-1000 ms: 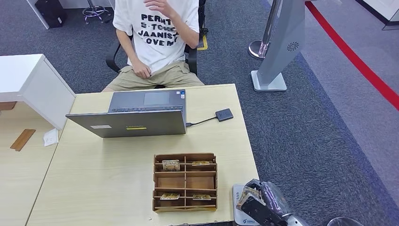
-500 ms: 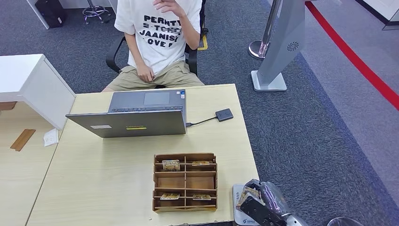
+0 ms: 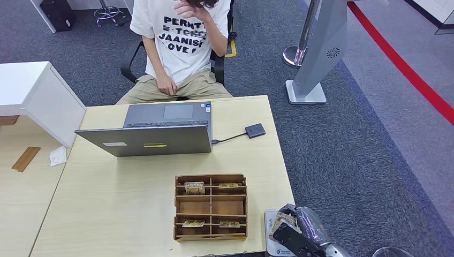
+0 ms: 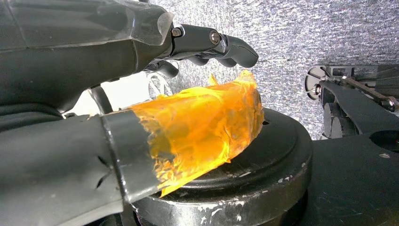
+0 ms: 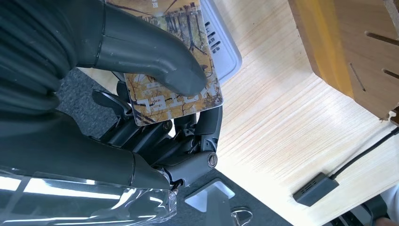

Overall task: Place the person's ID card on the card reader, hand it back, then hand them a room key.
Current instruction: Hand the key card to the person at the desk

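I am seeing the card [image 5: 176, 96], printed with a tree pattern and the word HOTEL, being pinched by my right hand [image 5: 155, 89]: the thick thumb is pressing on its face and the darker fingers [image 5: 188, 136] are curling under it. The card is hanging just above the white card reader [image 3: 272, 230] at the near right corner of the table [image 3: 107, 198]. Beside it the wooden organizer [image 3: 210, 206] is holding more cards in its compartments. Farther away the laptop [image 3: 155, 131] is standing open toward the person [image 3: 179, 48] sitting in the chair. My left hand [image 4: 141, 94] is hanging with fingers open, grasping nothing.
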You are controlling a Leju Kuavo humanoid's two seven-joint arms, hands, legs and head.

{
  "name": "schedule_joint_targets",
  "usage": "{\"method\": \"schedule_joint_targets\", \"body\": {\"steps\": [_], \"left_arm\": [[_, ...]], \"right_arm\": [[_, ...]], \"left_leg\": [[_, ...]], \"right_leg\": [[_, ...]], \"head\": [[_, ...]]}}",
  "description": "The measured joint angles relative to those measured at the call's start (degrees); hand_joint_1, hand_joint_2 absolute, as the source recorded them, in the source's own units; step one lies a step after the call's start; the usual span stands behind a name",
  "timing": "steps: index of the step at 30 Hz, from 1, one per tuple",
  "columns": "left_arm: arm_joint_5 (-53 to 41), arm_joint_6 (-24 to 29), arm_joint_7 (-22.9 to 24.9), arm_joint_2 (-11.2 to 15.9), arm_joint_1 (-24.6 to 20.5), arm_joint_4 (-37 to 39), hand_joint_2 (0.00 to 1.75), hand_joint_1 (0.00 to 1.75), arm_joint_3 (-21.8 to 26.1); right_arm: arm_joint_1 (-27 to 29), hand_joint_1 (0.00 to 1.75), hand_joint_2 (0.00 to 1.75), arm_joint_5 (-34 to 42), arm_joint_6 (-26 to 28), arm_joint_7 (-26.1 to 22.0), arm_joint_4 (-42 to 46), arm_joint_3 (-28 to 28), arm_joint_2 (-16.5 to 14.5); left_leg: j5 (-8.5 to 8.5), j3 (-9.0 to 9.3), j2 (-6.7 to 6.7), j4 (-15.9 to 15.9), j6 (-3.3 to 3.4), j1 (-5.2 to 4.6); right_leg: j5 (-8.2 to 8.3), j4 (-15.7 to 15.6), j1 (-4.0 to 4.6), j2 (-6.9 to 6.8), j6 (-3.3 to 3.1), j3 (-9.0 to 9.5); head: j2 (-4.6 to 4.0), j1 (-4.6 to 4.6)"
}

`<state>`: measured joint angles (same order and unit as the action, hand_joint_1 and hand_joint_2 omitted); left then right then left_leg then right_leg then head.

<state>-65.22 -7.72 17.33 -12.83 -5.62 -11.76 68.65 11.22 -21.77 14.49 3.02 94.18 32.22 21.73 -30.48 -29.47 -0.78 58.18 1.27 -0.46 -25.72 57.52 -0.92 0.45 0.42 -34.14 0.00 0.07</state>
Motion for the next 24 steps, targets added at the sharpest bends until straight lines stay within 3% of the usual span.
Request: {"method": "schedule_joint_targets", "body": {"steps": [24], "left_arm": [[-0.1,0.0,0.0,0.0,0.0,0.0,0.00,0.00,0.0]], "right_arm": [[-2.3,1.75,1.75,-0.8,-1.1,0.2,-2.4,0.7,-1.2]], "left_leg": [[0.00,0.00,0.00,0.0,0.01,0.00]], "right_leg": [[0.00,0.0,0.00,0.00,0.00,0.00]], "head": [[0.00,0.02]]}}
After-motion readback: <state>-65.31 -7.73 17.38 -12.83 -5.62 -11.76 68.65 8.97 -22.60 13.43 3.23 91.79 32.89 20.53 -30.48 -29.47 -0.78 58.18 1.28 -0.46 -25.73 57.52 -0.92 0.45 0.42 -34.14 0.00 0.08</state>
